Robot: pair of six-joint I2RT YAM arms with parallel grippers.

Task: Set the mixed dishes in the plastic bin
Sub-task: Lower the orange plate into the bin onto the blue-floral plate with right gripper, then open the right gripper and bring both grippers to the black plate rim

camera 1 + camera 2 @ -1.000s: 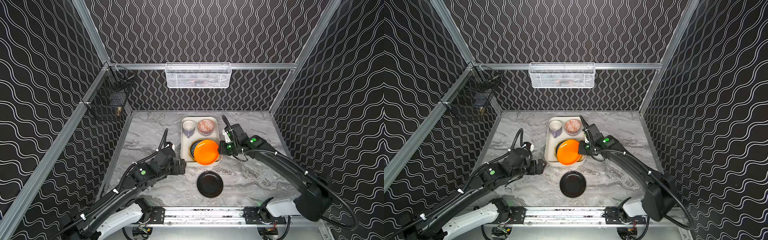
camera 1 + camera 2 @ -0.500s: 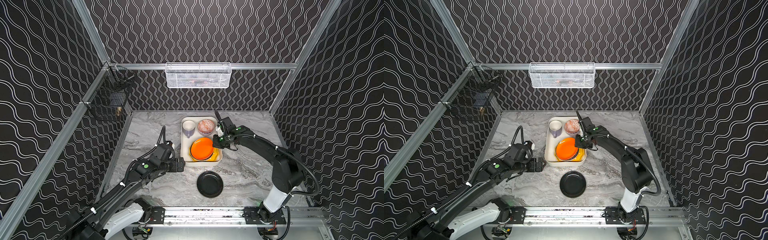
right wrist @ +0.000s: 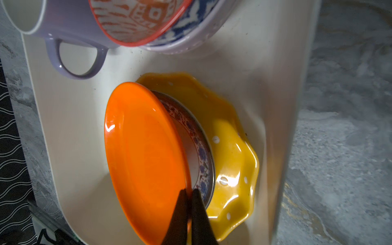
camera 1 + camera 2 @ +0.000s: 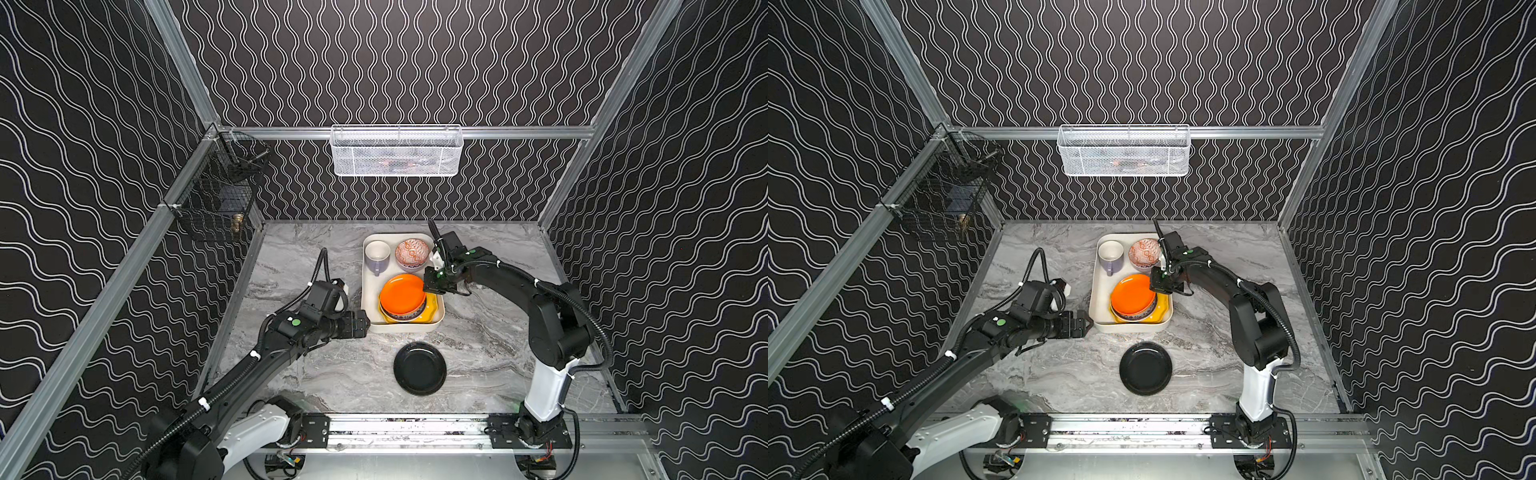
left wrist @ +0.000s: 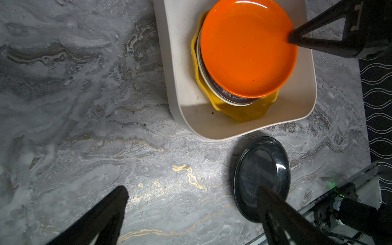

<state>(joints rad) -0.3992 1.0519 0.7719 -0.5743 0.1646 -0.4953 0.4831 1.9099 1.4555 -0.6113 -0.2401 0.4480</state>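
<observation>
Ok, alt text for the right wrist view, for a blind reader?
The right hand pinches the rim of a round orange plate tilted over a floral cream plate stacked on a yellow scalloped plate inside a cream plastic bin. A lavender mug and a red patterned bowl sit at the bin's other end.

Grey marbled bench [image 4: 324, 374], veined with gold. Carries a cream-white plastic bin [image 4: 409, 327] near the back middle and, just in front of it without touching, a black plate [image 4: 419, 369] lying flat.

Mug [image 4: 377, 253], bowl [image 4: 411, 253] at rear of bin [image 4: 368, 300], plate stack [image 4: 403, 296], perhaps four, nearer, lone plate [image 4: 419, 369] before bin.
</observation>
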